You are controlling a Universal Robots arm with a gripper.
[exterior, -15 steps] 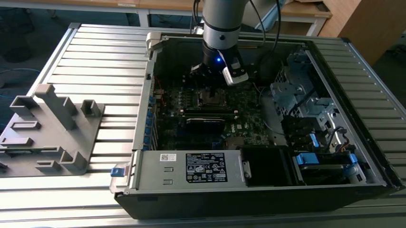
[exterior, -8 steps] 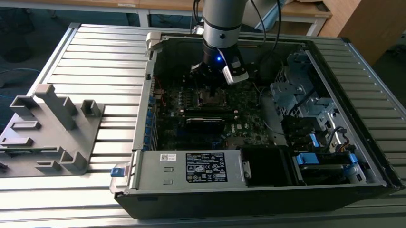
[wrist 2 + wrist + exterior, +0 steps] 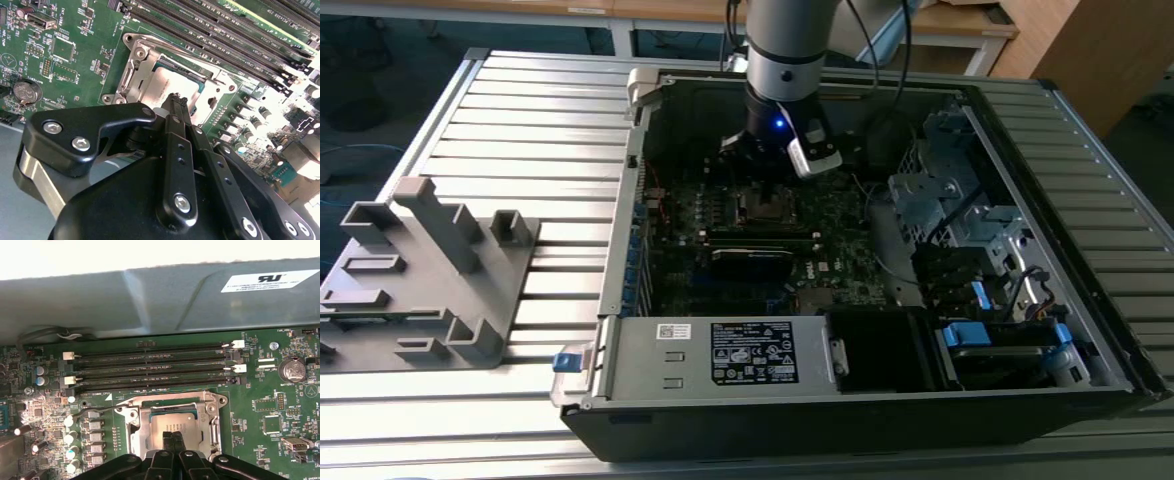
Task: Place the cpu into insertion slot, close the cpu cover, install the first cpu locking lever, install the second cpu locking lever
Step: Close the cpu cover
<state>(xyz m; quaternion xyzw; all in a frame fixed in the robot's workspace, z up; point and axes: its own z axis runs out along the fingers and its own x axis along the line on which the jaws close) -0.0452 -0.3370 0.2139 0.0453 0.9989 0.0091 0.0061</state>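
Gripper (image 3: 173, 439): black, two slim fingers pressed together with no gap between them and nothing pinched. In both wrist views the tips stand on or just above the chip's top; contact cannot be told.

Item 1, cpu (image 3: 166, 423): small flat square, dull silver-grey metal top, thin green board edge showing on the side away from the hand. Lies directly under the fingertips, seated flat in the insertion slot (image 3: 765, 207).

Item 2, cpu cover (image 3: 136, 432): thin shiny silver frame with a square window. Lies down flat around the chip, whose metal top shows through the window. Screw heads at the frame's corners, to either side of the fingers.

Item 3, motherboard (image 3: 260, 407): green, carries the socket beneath the hand.

Item 4, memory slots (image 3: 150, 365): four long black rows with white end clips, just beyond the socket, ahead of the fingertips.

Item 5, coin cell battery (image 3: 291, 370): round, silver, off to one side of the hand, well apart from the socket.

Item 6, computer case (image 3: 1067, 120): open-sided, lying flat, the arm reaching down into it.
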